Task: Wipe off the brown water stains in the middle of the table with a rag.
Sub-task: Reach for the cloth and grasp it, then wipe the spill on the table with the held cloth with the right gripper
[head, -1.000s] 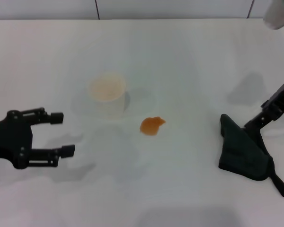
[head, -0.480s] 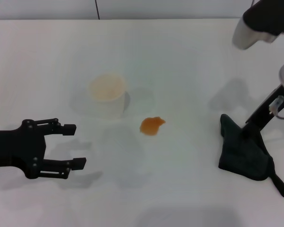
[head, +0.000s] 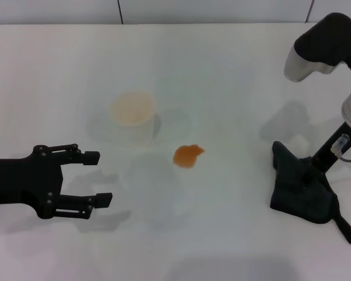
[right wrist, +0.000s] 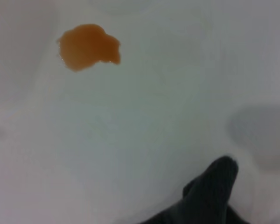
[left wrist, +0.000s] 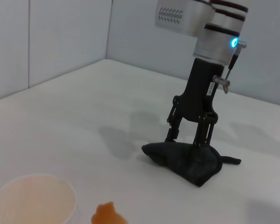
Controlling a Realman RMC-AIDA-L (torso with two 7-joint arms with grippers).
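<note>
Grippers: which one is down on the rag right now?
The right gripper: its fingers are planted on the dark rag at the table's right side. The left gripper hovers open, far left of the brown stain.

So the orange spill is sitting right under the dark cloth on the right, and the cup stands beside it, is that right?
Not quite. The brown water stains lie bare mid-table, well apart from the rag, as the head view shows. The cup does stand beside the spill.

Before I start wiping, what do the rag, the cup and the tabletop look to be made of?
The rag: dark grey soft cloth, matte, going by its folds and limp tail. The cup: probably thin translucent white plastic, since it looks pale and see-through. The table: smooth white hard surface, likely laminate; the brown water stains sit pooled on top.
</note>
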